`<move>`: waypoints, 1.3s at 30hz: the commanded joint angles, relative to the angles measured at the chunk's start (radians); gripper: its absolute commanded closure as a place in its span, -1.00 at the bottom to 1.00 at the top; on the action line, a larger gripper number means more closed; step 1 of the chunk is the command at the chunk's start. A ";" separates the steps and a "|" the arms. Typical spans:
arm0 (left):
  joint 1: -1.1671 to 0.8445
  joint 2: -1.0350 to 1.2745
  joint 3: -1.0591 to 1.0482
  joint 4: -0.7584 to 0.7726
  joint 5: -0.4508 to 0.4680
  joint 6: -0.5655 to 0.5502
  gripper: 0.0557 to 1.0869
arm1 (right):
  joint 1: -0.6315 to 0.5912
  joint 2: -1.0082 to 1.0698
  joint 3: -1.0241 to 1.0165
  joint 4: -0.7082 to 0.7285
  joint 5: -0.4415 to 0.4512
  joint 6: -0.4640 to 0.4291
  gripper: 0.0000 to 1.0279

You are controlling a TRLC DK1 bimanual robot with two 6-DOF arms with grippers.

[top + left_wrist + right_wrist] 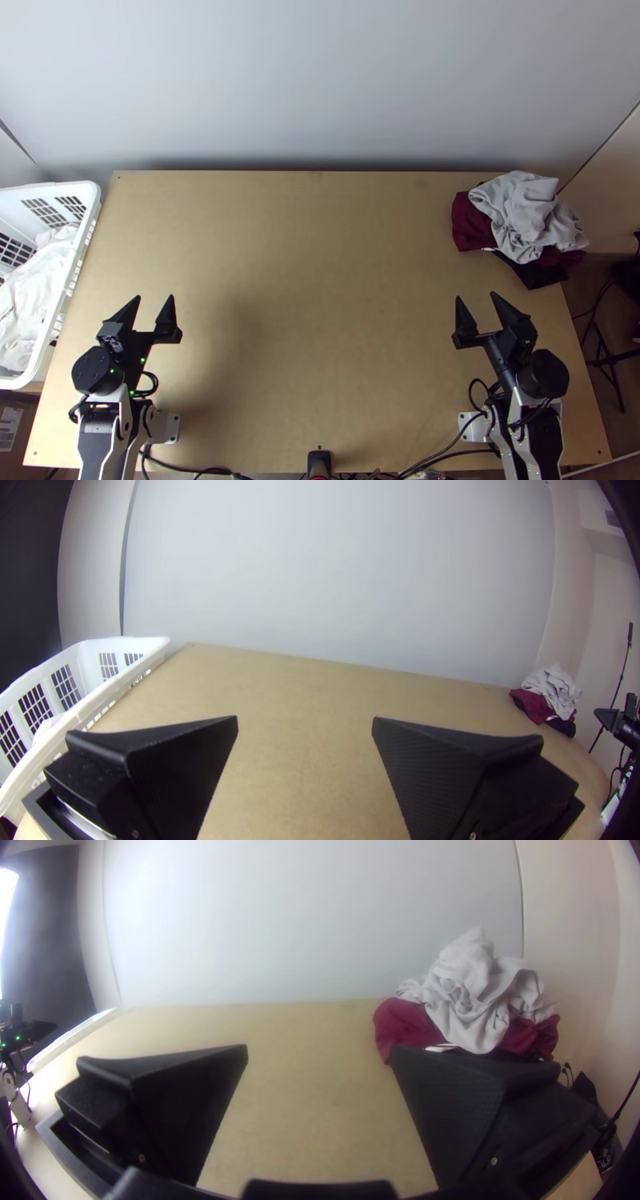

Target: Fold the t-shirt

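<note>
The light grey crumpled cotton cloth (520, 212), probably the t-shirt to be folded, lies bunched at the far right corner of the light wooden table (320, 280). It rests on a dark red cloth (470, 224), with a black cloth (538, 274) jutting out at the near side. The right end effector (476, 296) is much the nearer: the heap lies on its far side and a little to its right. Its black fingers stand wide apart with nothing between them. The left end effector (154, 297), likewise spread and holding nothing, is at the near left, well apart from the heap. Bunched like this, the grey cloth offers no clear long axis, so the right arm would likely lift it free and bring it to the middle for spreading before any fold.

The right wrist view brings out how the grey cloth peaks above the red, and a small white strip (440, 1048) beneath it. The top view looks down into the white plastic basket (92, 196) at far left, onto white cloth (24, 296).
</note>
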 commanded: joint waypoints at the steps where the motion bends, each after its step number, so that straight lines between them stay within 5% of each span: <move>1: 0.000 0.000 0.000 0.000 0.000 0.001 -0.91 | 0.000 0.000 0.000 0.000 0.000 0.001 -0.93; 26: 0.000 0.000 0.000 0.000 0.000 0.001 -0.91 | 0.000 0.000 0.000 0.000 0.000 0.001 -0.93; 39: 0.011 -0.001 0.000 0.000 -0.014 0.007 -0.91 | 0.058 0.000 0.000 -0.006 0.000 0.082 -0.93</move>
